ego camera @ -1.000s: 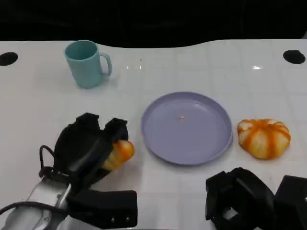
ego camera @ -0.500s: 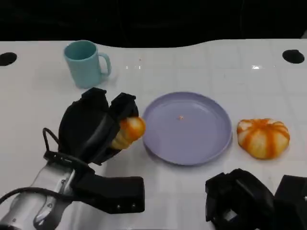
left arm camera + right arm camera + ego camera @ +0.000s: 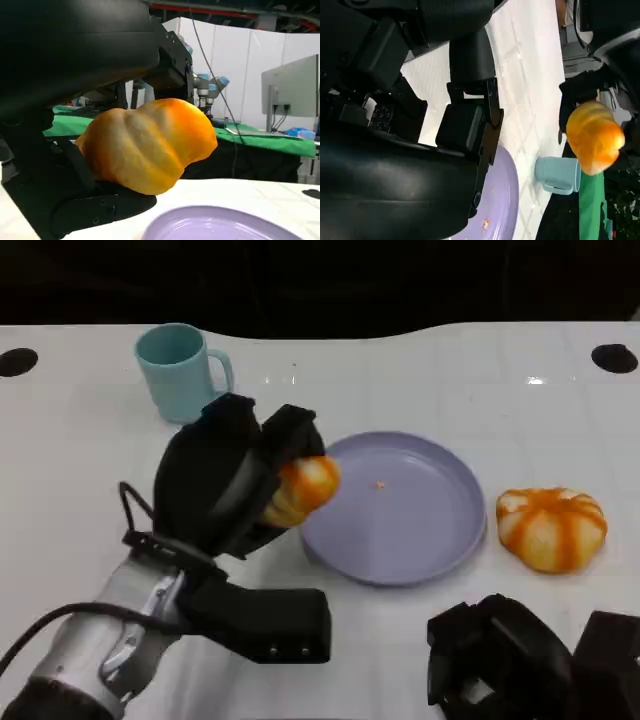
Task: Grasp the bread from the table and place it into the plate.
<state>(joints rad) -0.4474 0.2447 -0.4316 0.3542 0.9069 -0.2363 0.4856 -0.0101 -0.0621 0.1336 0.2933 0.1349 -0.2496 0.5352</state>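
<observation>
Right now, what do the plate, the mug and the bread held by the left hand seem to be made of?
Plate: probably matte lavender plastic, uniform colour, soft sheen.
Mug: teal, smooth, ceramic or plastic; I cannot tell which.
Bread in the left hand: likely a glossy toy replica, with saturated orange shading and a smooth skin.

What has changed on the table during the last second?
The left hand, holding the small bread, lifted it off the table and carried it toward the purple plate; it now hangs at the plate's near-left rim. The striped bread, teal mug and right hand stayed where they were.
</observation>
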